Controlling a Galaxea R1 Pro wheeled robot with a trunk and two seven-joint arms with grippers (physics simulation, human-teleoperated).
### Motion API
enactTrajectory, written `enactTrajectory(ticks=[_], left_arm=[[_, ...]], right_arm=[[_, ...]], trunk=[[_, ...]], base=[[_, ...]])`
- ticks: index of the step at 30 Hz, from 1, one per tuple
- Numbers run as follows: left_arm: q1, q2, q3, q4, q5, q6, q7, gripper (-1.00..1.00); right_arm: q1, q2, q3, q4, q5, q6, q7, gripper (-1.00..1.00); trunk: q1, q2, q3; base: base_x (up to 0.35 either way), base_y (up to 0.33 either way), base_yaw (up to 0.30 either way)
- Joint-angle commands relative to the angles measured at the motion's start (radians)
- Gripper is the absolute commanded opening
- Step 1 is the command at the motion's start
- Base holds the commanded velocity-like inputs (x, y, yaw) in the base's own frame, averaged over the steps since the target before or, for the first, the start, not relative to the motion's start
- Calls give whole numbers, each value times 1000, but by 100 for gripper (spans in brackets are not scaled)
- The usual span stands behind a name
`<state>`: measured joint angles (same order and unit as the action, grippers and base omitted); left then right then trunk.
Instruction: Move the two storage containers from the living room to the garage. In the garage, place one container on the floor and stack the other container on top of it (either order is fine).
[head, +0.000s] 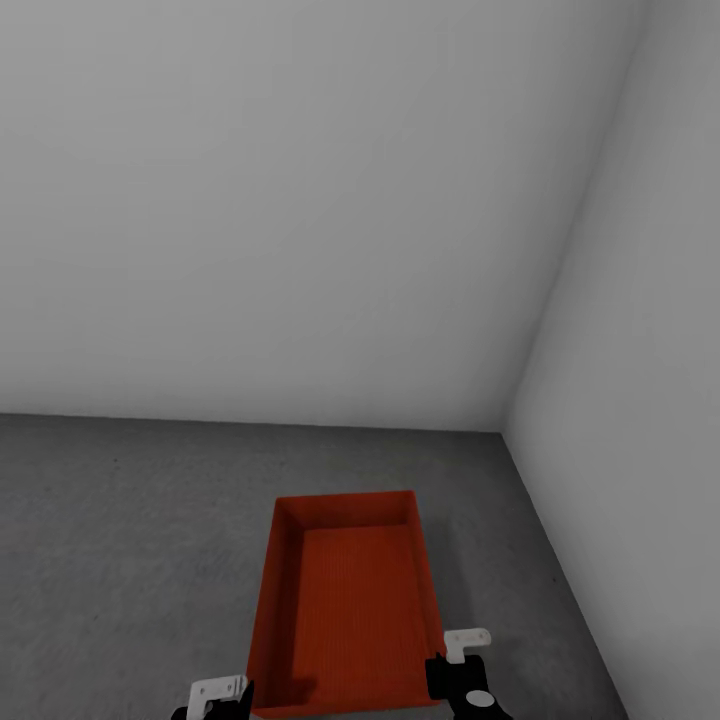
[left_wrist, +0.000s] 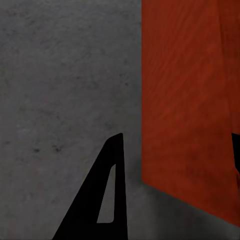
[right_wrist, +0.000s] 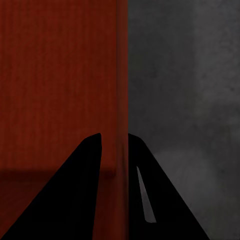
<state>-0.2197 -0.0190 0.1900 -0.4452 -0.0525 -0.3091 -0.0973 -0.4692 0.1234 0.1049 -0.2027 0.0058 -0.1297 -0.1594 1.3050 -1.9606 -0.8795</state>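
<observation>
One storage container (head: 345, 610) held off floor (head: 120, 540), two claws gripping its walls.

Container (head: 345, 610) flanked by open floor (head: 120, 560) (walls (head: 620, 450) near).

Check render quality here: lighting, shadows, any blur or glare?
Head view: flat, even light, no glare; the bin casts only a faint shadow on the grey floor. Left wrist view: soft, slightly blurred; the finger is a black silhouette. Right wrist view: darker, with the bin wall between silhouetted fingers.
</observation>
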Motion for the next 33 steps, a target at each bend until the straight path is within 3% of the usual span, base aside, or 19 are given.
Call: enactTrajectory(ticks=[1, 11, 18, 25, 33], left_arm=[[0, 11, 18, 2, 0, 0, 1, -100], [0, 11, 18, 2, 0, 0, 1, -100], [0, 11, 18, 2, 0, 0, 1, -100], [0, 11, 17, 2, 0, 0, 1, -100], [0, 11, 17, 2, 0, 1, 1, -100]], right_arm=[[-2, -1, -44, -4, 0, -2, -9, -100], [-2, -1, -44, -4, 0, -2, -9, -100], [-2, -1, -44, -4, 0, -2, -9, -100], [-2, -1, -44, -4, 0, -2, -9, -100], [-2, -1, -44, -4, 0, -2, -9, -100]], trunk=[[0, 0, -1], [34, -63, -30], [34, -63, -30], [61, -112, -52], [61, -112, -52]], base=[[0, 0, 0], [0, 0, 0], [0, 0, 0], [0, 0, 0], [0, 0, 0]])
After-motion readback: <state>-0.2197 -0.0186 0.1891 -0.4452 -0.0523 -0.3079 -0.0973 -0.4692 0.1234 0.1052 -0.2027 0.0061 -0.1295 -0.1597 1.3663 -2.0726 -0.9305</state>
